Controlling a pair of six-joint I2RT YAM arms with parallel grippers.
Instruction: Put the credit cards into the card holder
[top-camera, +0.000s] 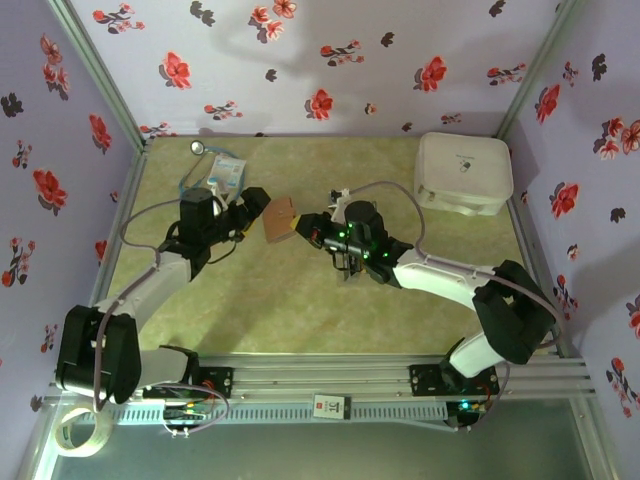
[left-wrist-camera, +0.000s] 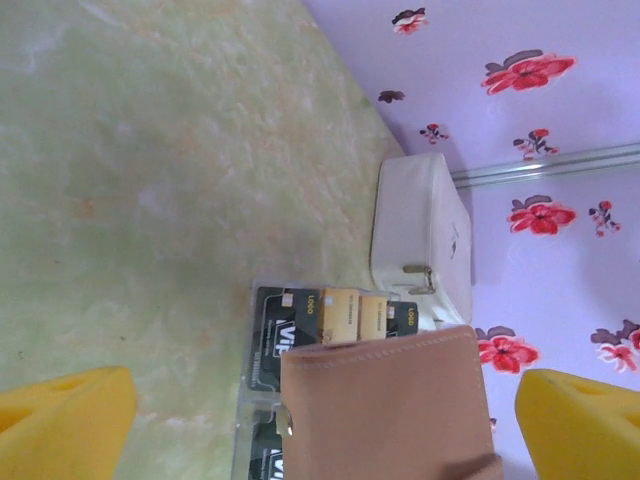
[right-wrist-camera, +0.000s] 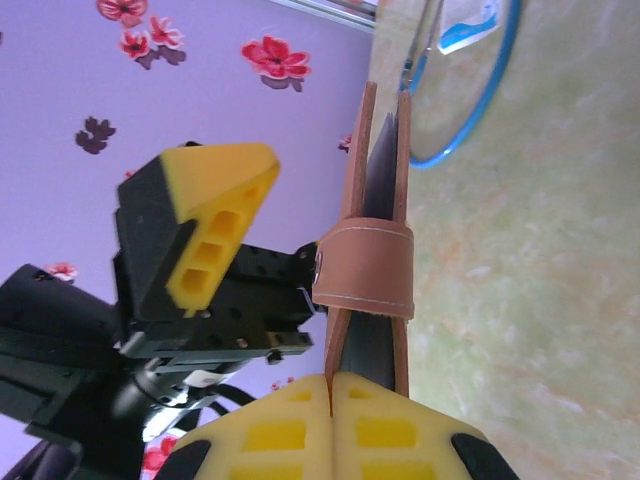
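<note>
Surface, top view: green mottled table (top-camera: 300, 310), purple floral walls; card holder (top-camera: 281, 220) held up between both arms.
Arms, top view: both reach inward; left gripper (top-camera: 252, 205) just beside the holder, jaws wide apart, holding nothing.
Left wrist view: credit cards (left-wrist-camera: 340, 318) in a clear plastic rack on the table, past the brown holder; thin, stiff, slick, best pinched by an edge.
Right wrist view: right gripper (right-wrist-camera: 330, 395) clamped on the holder's edge, 2 pads together; leather soft and bendy.
</note>
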